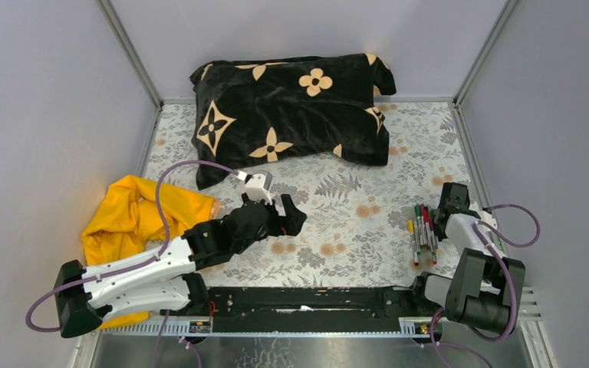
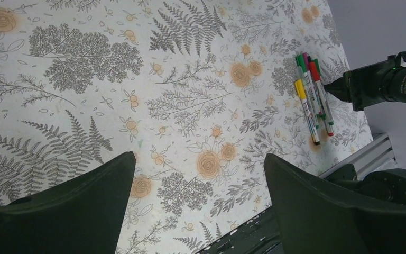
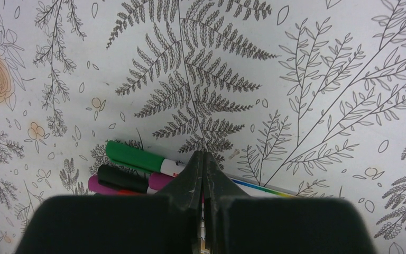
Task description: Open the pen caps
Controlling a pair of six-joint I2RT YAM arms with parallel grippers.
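**Left gripper** (image 2: 198,159): fingers (image 2: 68,206) were spread wide. Only the bare patterned table (image 2: 84,79) showed between them, and they held nothing.

**Pen caps** (image 2: 304,69): these lay well apart from the left fingers, ahead and off to their right in the left wrist view. They capped the far ends of a bundle of pens (image 2: 314,114) lying side by side.
- A yellow cap (image 2: 300,89), a green cap (image 2: 300,63) and a red cap (image 2: 314,71) could be told apart there.
- All of them appeared to be seated on their barrels.

**Right gripper** (image 3: 203,159): fingers (image 3: 190,182) were pressed together, the tips meeting with no gap. Nothing was visibly pinched at the tips. A pale sliver showed lower down between the fingers, and I could not tell what it was.

In the right wrist view:
- The green cap lay just left of the closed tips.
- A black cap (image 3: 117,176) and a magenta cap (image 3: 99,185) lay beside it, nearer the finger bases.
- The barrels ran under the fingers toward the right.
- I could not tell whether the tips were touching the pens.

In the top view:
- The right fingers sat just beside the cap end of the bundle.
- The left fingers were well apart from the bundle, over mid-table.
- A black pillow (image 1: 291,107) lay beyond the left fingertips.
- A yellow cloth (image 1: 134,215) lay back beside the left arm.
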